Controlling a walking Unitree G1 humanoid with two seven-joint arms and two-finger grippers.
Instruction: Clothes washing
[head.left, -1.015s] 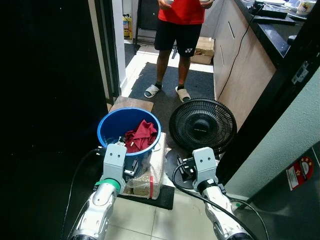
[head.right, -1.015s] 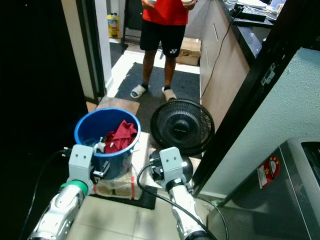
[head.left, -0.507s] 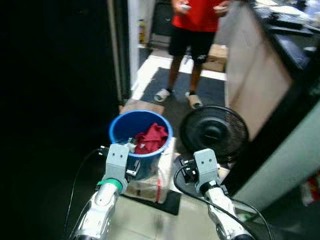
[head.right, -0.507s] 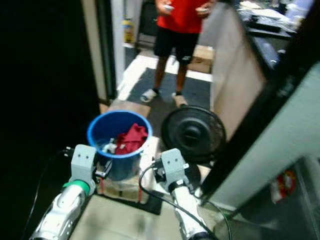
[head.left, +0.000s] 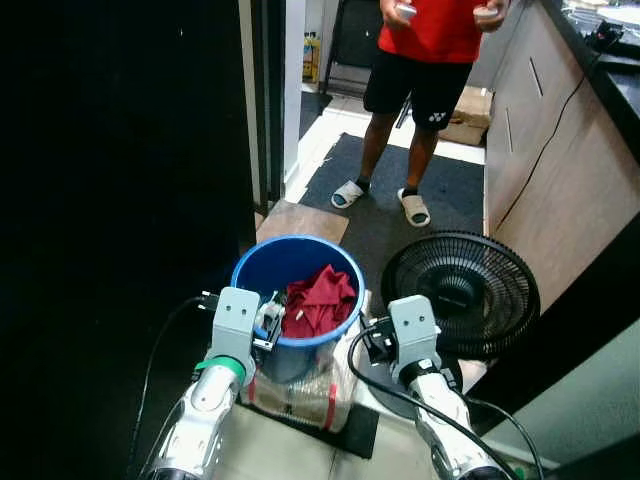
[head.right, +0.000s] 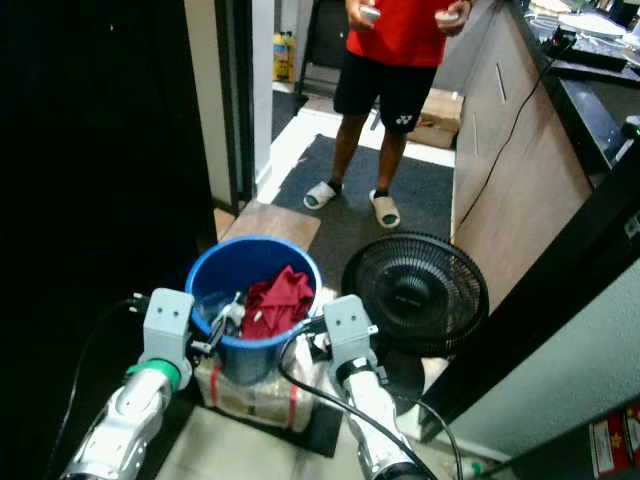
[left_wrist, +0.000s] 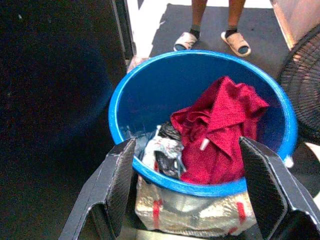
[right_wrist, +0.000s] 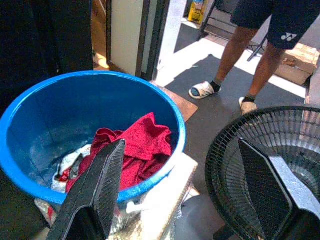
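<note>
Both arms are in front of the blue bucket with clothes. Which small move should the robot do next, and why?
Probably lower the left tool into the blue bucket toward the red cloth. Its fingers stand open just outside the near rim, and the cloth lies on top of the pile, easy to pinch. The right tool, also open, points between the bucket and the black fan, so it is less well placed.

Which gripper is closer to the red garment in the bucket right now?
Left. The left gripper is open at the blue bucket's near rim, facing the red garment. The right gripper is open too, off to the bucket's right, toward the black fan.
</note>
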